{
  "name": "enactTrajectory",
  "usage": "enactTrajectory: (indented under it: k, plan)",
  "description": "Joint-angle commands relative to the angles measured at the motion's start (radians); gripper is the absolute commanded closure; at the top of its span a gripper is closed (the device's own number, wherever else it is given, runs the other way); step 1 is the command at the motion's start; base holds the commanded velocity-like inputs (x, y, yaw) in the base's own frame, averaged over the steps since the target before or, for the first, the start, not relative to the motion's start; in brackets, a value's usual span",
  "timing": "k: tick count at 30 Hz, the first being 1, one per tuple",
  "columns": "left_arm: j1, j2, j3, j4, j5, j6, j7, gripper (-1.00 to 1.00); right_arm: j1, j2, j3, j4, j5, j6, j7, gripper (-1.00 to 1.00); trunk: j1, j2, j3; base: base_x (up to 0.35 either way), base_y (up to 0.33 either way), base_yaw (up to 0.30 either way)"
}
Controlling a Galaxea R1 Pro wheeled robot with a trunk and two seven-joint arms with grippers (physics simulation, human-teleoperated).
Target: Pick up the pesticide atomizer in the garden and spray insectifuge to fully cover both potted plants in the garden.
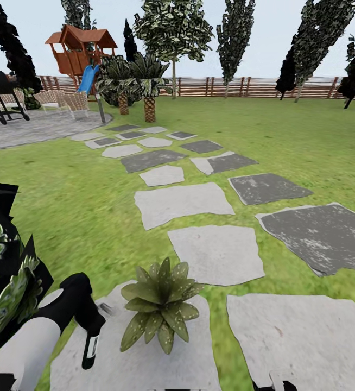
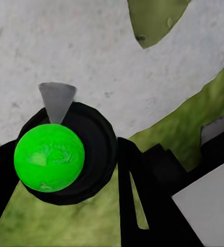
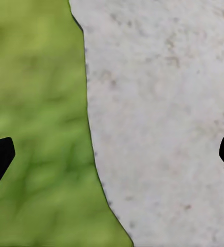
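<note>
Garden lawn (image 1: 308, 141); left gripper (image 1: 90, 339) pinches atomizer (image 2: 49, 157); right gripper (image 3: 112, 154) spread; no legible writing.

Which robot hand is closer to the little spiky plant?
Left. The left gripper hangs just beside the plant, on its left. The right gripper sits farther off, at the picture's bottom edge.

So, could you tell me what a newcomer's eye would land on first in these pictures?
Probably the speckled potted plant, sitting on the nearest pale stone slab right in front of the robot, with the left gripper just beside it. In the left wrist view, a bright green ball in a black ring stands out against stone and grass. Far off, a red-roofed playhouse with a blue slide rises by the fence.
</note>
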Motion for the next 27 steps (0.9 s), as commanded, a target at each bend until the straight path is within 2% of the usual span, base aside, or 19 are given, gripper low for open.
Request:
enactTrajectory:
  k: [1, 7, 11, 15, 22, 26, 27]
  plan:
    - [-0.005, -0.002, -0.001, -0.003, -0.006, 0.010, -0.009, 1.00, 0.000, 0.000, 0.009, 0.000, -0.010, -0.002, -0.002, -1.00, 0.000, 0.000, -0.001, 0.000, 0.000, -0.120]
    - [-0.005, -0.007, -0.002, 0.006, -0.006, 0.011, -0.009, 1.00, 0.000, 0.000, 0.009, 0.000, -0.010, -0.001, -0.002, -1.00, 0.000, 0.000, -0.001, 0.000, 0.217, -0.222]
    - [-0.003, -0.010, -0.002, 0.009, -0.004, 0.011, -0.009, 1.00, 0.000, 0.001, 0.009, 0.000, -0.011, -0.001, -0.002, -1.00, 0.000, 0.000, -0.001, 0.048, 0.298, -0.040]
    - [0.000, -0.011, -0.002, 0.009, -0.002, 0.011, -0.009, 1.00, 0.000, 0.001, 0.009, 0.000, -0.011, -0.001, -0.002, -1.00, 0.000, 0.000, -0.001, 0.250, 0.202, -0.001]
    - [0.005, -0.012, -0.006, 0.010, -0.001, 0.009, -0.009, 1.00, 0.000, 0.001, 0.009, 0.000, -0.010, -0.001, -0.002, -1.00, 0.000, 0.000, 0.003, 0.078, 0.036, -0.178]
    - [0.000, -0.005, -0.031, 0.009, -0.002, 0.009, -0.019, 1.00, 0.000, 0.000, 0.009, 0.000, -0.010, -0.001, -0.002, -1.00, 0.000, 0.000, 0.005, 0.002, 0.001, -0.125]
    - [-0.002, -0.001, -0.040, 0.004, -0.003, 0.008, -0.043, 1.00, 0.000, 0.000, 0.009, 0.000, -0.010, -0.001, -0.002, -1.00, 0.000, 0.000, 0.005, 0.000, 0.000, -0.022]
